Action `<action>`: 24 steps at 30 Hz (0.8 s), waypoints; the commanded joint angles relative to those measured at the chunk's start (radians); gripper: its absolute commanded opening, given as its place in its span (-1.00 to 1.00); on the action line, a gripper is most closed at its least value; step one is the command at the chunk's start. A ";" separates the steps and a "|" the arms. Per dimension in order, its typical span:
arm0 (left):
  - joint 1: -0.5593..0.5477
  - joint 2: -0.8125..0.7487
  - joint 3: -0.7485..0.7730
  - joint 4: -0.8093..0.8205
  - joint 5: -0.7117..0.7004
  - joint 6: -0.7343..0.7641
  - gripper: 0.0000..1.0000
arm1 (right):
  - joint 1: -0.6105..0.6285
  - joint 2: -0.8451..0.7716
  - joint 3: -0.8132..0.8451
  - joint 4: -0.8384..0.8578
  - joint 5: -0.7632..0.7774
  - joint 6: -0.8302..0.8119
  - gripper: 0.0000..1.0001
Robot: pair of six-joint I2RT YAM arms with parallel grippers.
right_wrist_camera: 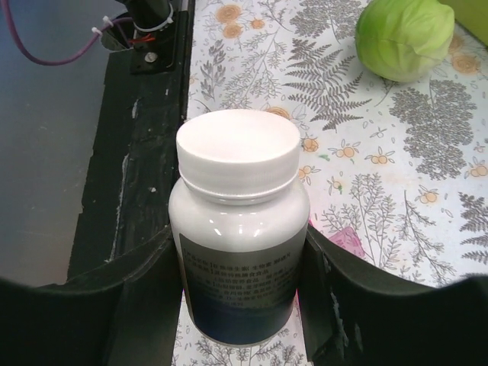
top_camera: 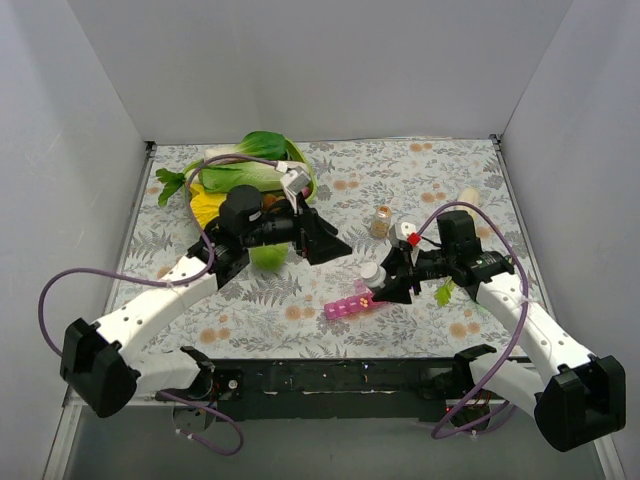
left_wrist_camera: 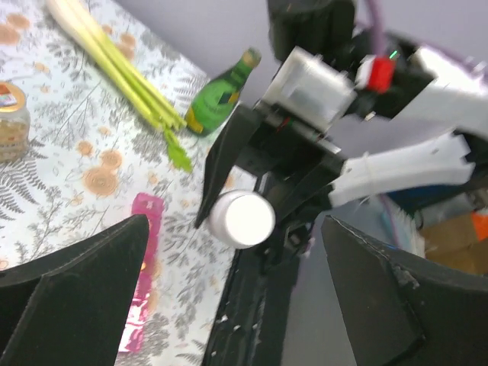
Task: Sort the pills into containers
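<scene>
The pink pill organiser [top_camera: 352,305] lies flat near the table's front middle. It also shows in the left wrist view [left_wrist_camera: 143,263], and a corner of it in the right wrist view [right_wrist_camera: 348,241]. My right gripper [top_camera: 388,283] is shut on a white pill bottle [top_camera: 372,275] with its white cap on. It holds the bottle [right_wrist_camera: 240,229] tilted well above the organiser's right end. My left gripper [top_camera: 325,240] is open and empty, raised to the upper left of the bottle and facing its cap [left_wrist_camera: 241,219]. A few yellow pills show in the organiser.
Bok choy [top_camera: 250,165], a yellow item [top_camera: 205,205] and a round green vegetable [top_camera: 268,257] lie behind the left arm. A small clear jar [top_camera: 380,222] stands behind the bottle. A dark green bottle [left_wrist_camera: 217,99] and green stalks [left_wrist_camera: 122,69] lie on the right. A black rail [top_camera: 330,375] edges the front.
</scene>
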 commanded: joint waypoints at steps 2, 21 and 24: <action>0.024 -0.082 0.010 -0.048 -0.097 -0.392 0.96 | 0.002 -0.042 0.014 0.027 0.116 -0.048 -0.97; -0.192 0.191 0.231 -0.407 -0.473 -0.682 0.54 | 0.004 -0.056 0.028 0.046 0.262 -0.048 -0.97; -0.200 0.215 0.250 -0.412 -0.485 -0.683 0.42 | 0.004 -0.060 0.025 0.046 0.262 -0.048 -0.97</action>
